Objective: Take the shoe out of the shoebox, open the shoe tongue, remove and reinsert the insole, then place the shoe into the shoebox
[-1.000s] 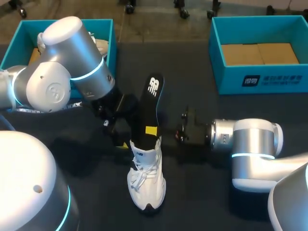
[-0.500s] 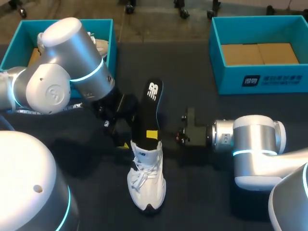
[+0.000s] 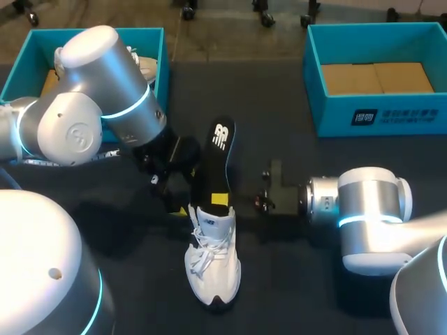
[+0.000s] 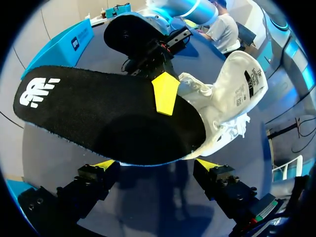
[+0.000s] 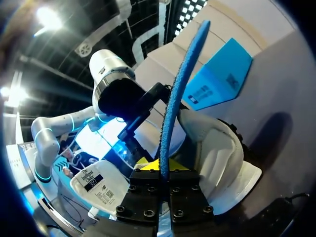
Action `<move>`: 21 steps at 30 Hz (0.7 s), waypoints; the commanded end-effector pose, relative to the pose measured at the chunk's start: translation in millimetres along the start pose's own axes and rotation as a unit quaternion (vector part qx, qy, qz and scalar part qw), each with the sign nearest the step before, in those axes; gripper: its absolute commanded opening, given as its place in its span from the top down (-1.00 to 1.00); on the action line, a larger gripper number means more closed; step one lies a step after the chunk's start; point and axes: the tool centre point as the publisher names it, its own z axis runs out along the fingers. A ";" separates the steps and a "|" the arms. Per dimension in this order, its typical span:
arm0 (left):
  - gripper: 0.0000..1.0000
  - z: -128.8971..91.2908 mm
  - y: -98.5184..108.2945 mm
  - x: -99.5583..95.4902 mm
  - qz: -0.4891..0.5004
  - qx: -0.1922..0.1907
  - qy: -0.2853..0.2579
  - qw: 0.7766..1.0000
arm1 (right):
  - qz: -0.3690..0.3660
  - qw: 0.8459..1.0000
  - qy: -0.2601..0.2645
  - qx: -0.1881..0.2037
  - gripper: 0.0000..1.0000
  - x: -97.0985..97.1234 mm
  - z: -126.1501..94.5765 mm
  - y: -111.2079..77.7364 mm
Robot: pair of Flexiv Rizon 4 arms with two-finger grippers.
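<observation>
Sinking deeper than a second ago into the shoe [image 3: 213, 258] on the table [image 3: 279, 105], the insole [image 3: 218, 157] is lying along 12-to-6, logo end at 12, shoe toe at 6. Your right gripper [image 5: 164, 174] is pinching it; your left gripper [image 4: 155, 165] is gaping empty.

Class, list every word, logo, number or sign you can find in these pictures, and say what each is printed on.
Black foam insole: a white logo near its free end, a mark, not a readable word.
Blue cardboard shoebox at the right: dark print on its front wall, too small to read.
White lace-up sneaker: small dark print on its tongue label, with "Choice" and "327" readable.
Nothing else legible.
</observation>
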 end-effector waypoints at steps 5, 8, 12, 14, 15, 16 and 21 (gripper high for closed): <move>-1.00 1.4 0.6 0.9 0.000 0.001 -0.001 1.000 | -0.008 1.000 0.007 0.026 0.61 0.9 6.8 8.4; -1.00 1.4 0.6 0.9 0.000 0.001 -0.001 1.000 | -0.011 0.999 0.007 0.033 0.60 1.8 8.5 12.9; -1.00 1.4 0.6 0.9 0.000 0.001 -0.001 1.000 | -0.014 0.999 0.006 0.038 0.54 2.6 9.4 17.2; -1.00 1.4 0.6 0.9 0.000 0.001 -0.001 1.000 | -0.015 0.999 0.004 0.039 0.52 3.3 9.4 18.7; -1.00 1.4 0.6 0.9 0.000 0.001 -0.001 1.000 | -0.016 0.999 0.004 0.039 0.51 3.6 9.3 19.2; -1.00 1.4 0.6 0.9 0.000 0.001 -0.001 1.000 | -0.017 0.999 0.003 0.039 0.51 4.0 9.0 20.1; -1.00 1.4 0.6 0.9 0.000 0.001 -0.001 1.000 | -0.024 0.999 0.000 0.041 0.50 7.3 9.0 26.5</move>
